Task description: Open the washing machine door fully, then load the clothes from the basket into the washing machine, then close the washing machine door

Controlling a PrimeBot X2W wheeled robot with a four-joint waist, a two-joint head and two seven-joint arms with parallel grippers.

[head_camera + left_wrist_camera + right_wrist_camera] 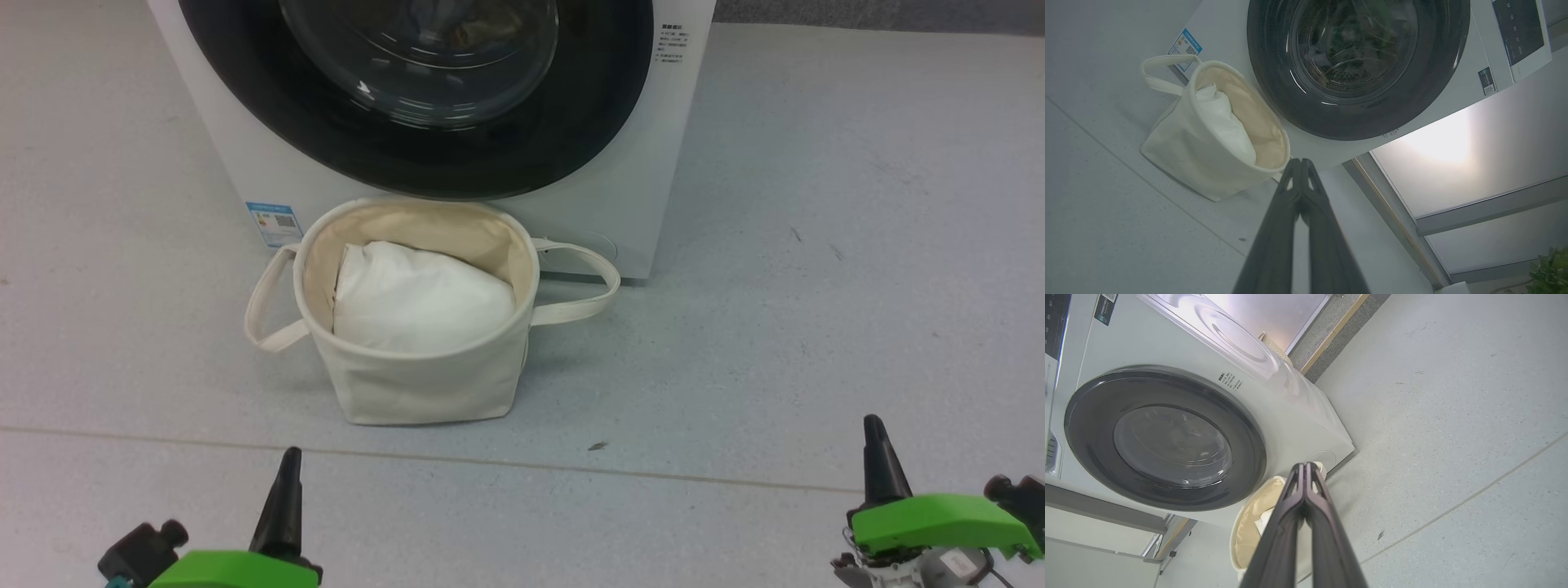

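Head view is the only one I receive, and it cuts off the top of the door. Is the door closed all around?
Observer: The right wrist view shows the whole door. Its black rim lies flat on the front of the machine all around, so it looks closed.
Operator: Thank you. For each hand I see one dark tip. Are they holding something?
Observer: No. In the wrist views the left hand and the right hand are each closed tip to tip, with nothing between.
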